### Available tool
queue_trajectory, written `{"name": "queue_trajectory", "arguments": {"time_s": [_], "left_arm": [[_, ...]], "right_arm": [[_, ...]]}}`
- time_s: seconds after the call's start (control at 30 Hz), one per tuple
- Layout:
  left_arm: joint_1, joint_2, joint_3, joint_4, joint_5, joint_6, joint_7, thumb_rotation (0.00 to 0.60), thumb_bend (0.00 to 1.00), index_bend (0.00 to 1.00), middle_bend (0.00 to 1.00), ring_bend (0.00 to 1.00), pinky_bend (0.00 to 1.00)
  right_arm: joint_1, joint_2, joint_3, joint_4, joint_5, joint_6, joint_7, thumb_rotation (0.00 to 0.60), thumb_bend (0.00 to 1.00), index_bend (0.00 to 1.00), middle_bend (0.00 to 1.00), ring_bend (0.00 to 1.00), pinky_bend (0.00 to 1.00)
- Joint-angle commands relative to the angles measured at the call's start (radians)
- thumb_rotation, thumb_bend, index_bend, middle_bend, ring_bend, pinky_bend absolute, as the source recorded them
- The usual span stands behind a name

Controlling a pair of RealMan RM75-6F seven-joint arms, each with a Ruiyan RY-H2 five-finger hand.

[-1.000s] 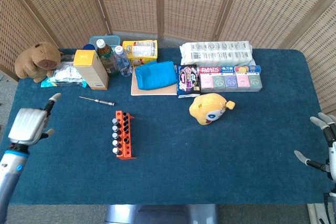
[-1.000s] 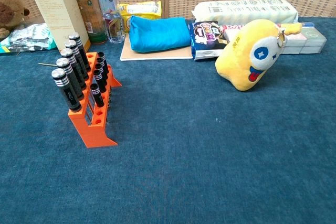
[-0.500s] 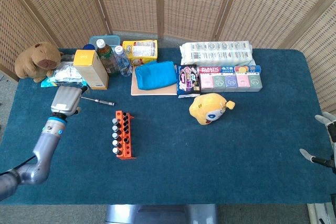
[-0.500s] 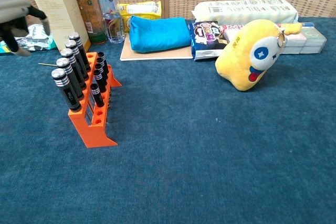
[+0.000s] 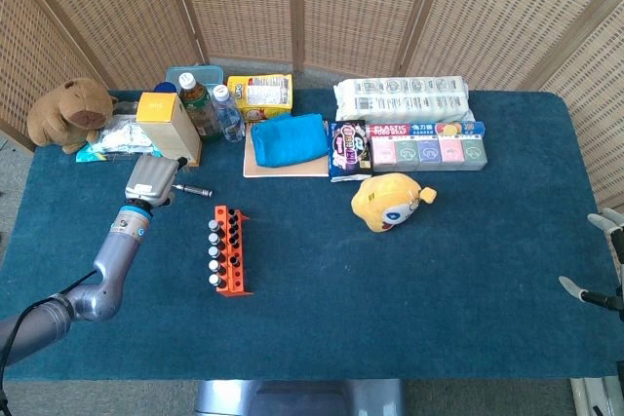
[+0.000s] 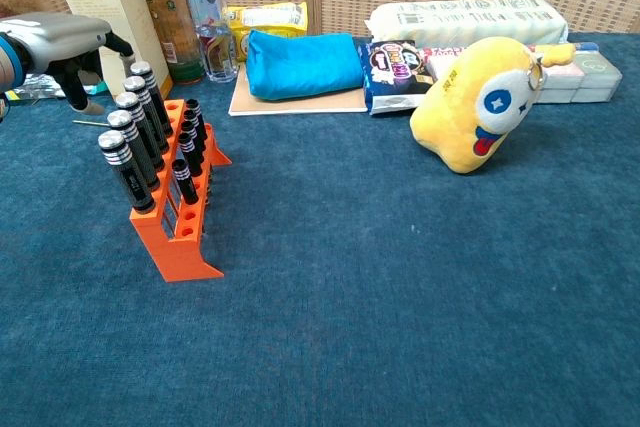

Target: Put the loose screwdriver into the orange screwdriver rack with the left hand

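Note:
The loose screwdriver (image 5: 195, 189) lies on the blue table behind the orange rack (image 5: 227, 251); its black handle points right. My left hand (image 5: 150, 180) hangs over its thin shaft, fingers pointing down and apart, holding nothing. In the chest view the left hand (image 6: 66, 41) is at the far left, above the bit of shaft (image 6: 88, 123) that shows beside the rack (image 6: 177, 230). The rack holds several black-handled screwdrivers standing upright. My right hand (image 5: 612, 233) sits at the table's right edge with its fingers spread and nothing in it.
A yellow carton (image 5: 171, 128) and two bottles (image 5: 200, 104) stand just behind the left hand. A capybara plush (image 5: 68, 114) sits at the far left. A blue pouch (image 5: 290, 138), snack packs (image 5: 429, 148) and a yellow plush (image 5: 390, 200) lie further right.
My left hand has swung from the table's front left edge inward and toward the back, and now hovers over the loose screwdriver. The right hand has drawn slightly toward the edge.

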Motion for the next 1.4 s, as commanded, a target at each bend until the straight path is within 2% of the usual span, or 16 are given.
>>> {"name": "queue_trajectory", "arguments": {"time_s": [0.03, 0.73, 1.4], "left_arm": [[-0.010, -0.016, 0.007, 0.015, -0.013, -0.008, 0.009, 0.600, 0.27, 0.40, 1.00, 1.00, 1.00], [-0.098, -0.144, 0.030, 0.149, -0.103, -0.052, 0.093, 0.600, 0.30, 0.40, 1.00, 1.00, 1.00], [-0.125, -0.238, 0.051, 0.241, -0.095, -0.014, 0.156, 0.600, 0.30, 0.41, 1.00, 1.00, 1.00]], "right_arm": [[0.000, 0.001, 0.000, 0.000, 0.000, -0.001, 0.001, 0.600, 0.04, 0.17, 0.11, 0.08, 0.17], [-0.002, 0.013, 0.006, 0.002, 0.014, -0.008, 0.027, 0.600, 0.04, 0.17, 0.11, 0.08, 0.17], [-0.006, 0.023, 0.006, -0.003, 0.013, -0.009, 0.045, 0.600, 0.04, 0.17, 0.11, 0.08, 0.17]]}}
